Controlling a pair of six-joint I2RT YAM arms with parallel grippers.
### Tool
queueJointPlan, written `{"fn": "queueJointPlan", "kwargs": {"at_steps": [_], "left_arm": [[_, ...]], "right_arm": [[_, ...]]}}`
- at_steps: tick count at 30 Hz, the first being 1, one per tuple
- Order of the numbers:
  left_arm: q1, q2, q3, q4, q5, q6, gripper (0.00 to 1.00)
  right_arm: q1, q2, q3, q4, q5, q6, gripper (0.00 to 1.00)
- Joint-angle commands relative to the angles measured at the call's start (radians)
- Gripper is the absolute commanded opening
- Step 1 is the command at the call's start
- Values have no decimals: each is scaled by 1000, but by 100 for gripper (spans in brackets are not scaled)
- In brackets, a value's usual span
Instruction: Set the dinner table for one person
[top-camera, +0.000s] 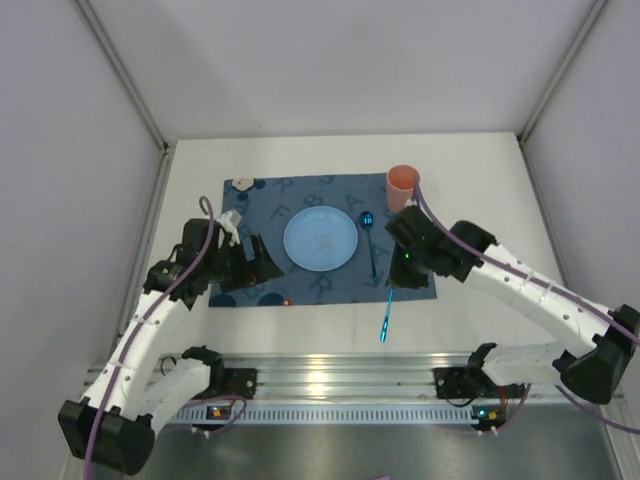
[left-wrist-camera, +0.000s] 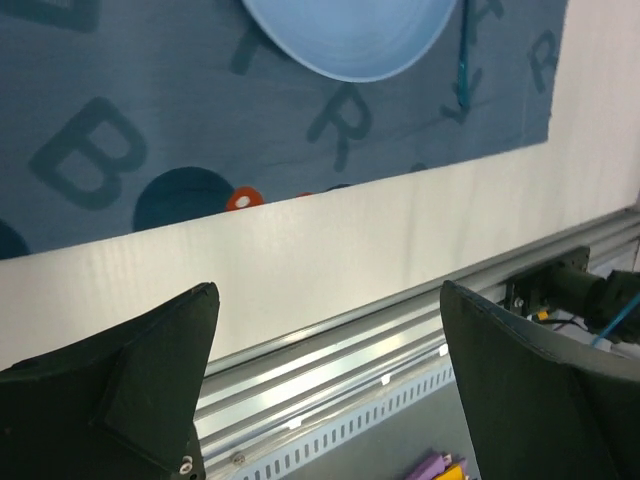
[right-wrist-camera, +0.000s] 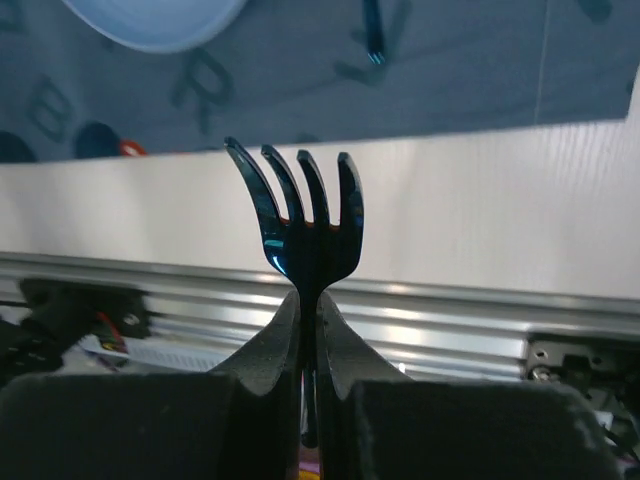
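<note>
The white dinner table (top-camera: 480, 180) carries a dark blue lettered placemat (top-camera: 260, 210). On the mat lie a light blue plate (top-camera: 320, 238) and, to its right, a blue spoon (top-camera: 370, 240). An orange cup (top-camera: 402, 186) stands at the mat's far right corner. My right gripper (top-camera: 396, 280) is shut on a shiny blue fork (top-camera: 385, 318), whose handle points at the near rail; the tines (right-wrist-camera: 305, 220) stick up beyond the gripper (right-wrist-camera: 309, 295). My left gripper (top-camera: 262, 268) is open and empty over the mat's near left edge, and it also shows in the left wrist view (left-wrist-camera: 325, 290).
A ribbed aluminium rail (top-camera: 340, 375) runs along the table's near edge, with both arm bases bolted to it. White walls enclose the left, right and far sides. The plate (left-wrist-camera: 350, 35) and spoon handle (left-wrist-camera: 463, 60) show in the left wrist view.
</note>
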Motion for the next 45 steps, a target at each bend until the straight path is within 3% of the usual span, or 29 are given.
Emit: {"fn": "queueJointPlan", "kwargs": {"at_steps": [1, 4, 8, 13, 19, 27, 31, 36, 37, 39, 40, 43, 44, 45], "left_arm": [[-84, 22, 38, 139, 79, -5, 96], [-267, 95, 118, 243, 44, -46, 96], [-413, 221, 229, 308, 37, -57, 96], [-463, 313, 323, 322, 79, -16, 90], [-501, 339, 243, 378, 135, -26, 79], [-607, 356, 194, 518, 151, -80, 79], [-654, 399, 205, 543, 120, -111, 73], [-701, 470, 196, 584, 102, -132, 47], [-704, 479, 197, 592, 97, -147, 34], [-705, 494, 199, 626, 93, -167, 22], [-704, 497, 205, 629, 79, -169, 0], [-704, 516, 248, 592, 63, -166, 0], [-704, 525, 261, 549, 51, -164, 0], [-704, 526, 284, 529, 45, -154, 0]], "right_arm": [[15, 128, 270, -175, 136, -2, 0], [15, 241, 477, -229, 147, 0, 0], [22, 305, 536, -211, 117, 40, 0], [32, 303, 502, -149, 104, 60, 0], [27, 313, 490, -122, 97, 43, 0], [-10, 313, 496, -73, 39, 8, 0], [-39, 306, 489, -54, 5, -23, 0], [-100, 268, 447, 7, -70, -49, 0], [-108, 260, 427, 18, -82, -58, 0], [-136, 244, 403, 42, -129, -69, 0], [-140, 240, 397, 50, -140, -84, 0], [-156, 239, 374, 82, -186, -121, 0], [-156, 243, 374, 90, -197, -132, 5], [-154, 250, 377, 104, -208, -144, 18]]}}
